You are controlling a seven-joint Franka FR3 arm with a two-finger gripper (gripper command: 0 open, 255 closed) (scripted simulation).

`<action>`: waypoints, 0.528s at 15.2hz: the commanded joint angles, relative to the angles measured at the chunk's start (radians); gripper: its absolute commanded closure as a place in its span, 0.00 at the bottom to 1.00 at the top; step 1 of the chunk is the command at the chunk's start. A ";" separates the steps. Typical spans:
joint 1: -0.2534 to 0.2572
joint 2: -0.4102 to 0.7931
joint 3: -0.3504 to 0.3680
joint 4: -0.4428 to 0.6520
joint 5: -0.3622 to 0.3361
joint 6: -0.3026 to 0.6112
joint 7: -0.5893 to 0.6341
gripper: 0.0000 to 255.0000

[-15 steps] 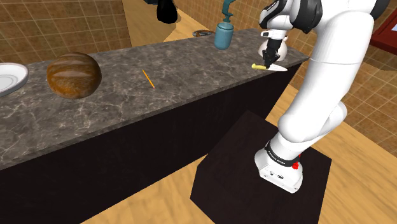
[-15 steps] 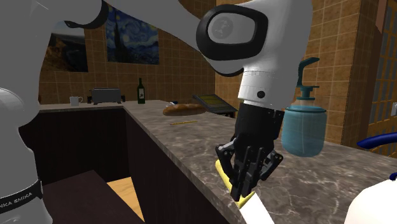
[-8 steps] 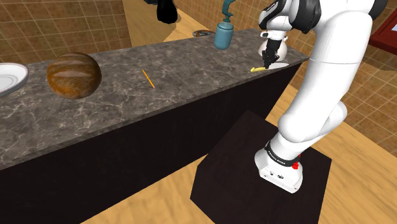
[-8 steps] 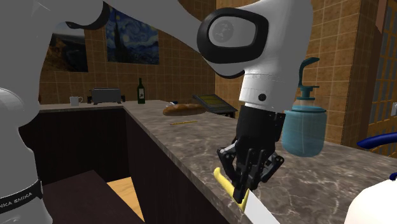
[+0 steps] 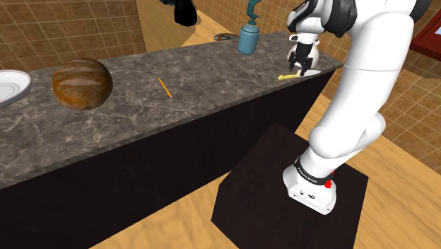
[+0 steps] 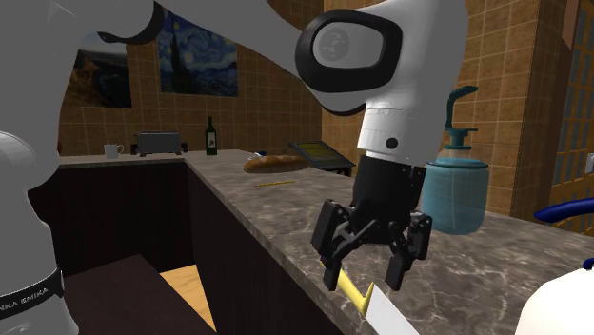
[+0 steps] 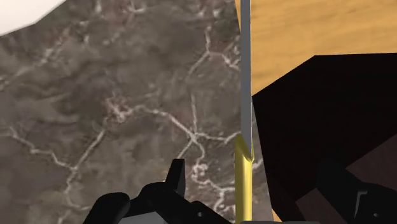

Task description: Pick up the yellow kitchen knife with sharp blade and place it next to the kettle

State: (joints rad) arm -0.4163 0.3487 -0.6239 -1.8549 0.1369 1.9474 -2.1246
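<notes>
Finding: the gripper (image 6: 365, 274) hangs just above the tabletop (image 5: 212, 78) at the end nearest the stand, jaws wide and holding nothing. The yellow-handled knife (image 6: 366, 303) rests on its narrow side at the tabletop's very edge, directly beneath. In the wrist view it runs between the fingers (image 7: 175, 178) and touches neither. The white kettle (image 6: 562, 309) stands near, beyond the blade's tip.

Judgement: the knife lies unheld close to the kettle, so we take this for the end of the placing step, though a grasp about to begin would look alike. The next move calls for a straight rise clear of the handle, since a nudge here could tip the knife off the edge.
</notes>
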 commanded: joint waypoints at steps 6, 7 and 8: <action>-0.002 -0.018 -0.008 0.095 -0.015 -0.109 0.008 0.00; -0.002 -0.018 -0.008 0.096 -0.015 -0.109 0.008 0.00; -0.002 -0.018 -0.008 0.096 -0.015 -0.109 0.008 0.00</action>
State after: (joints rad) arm -0.4182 0.3313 -0.6317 -1.7605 0.1220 1.8394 -2.1170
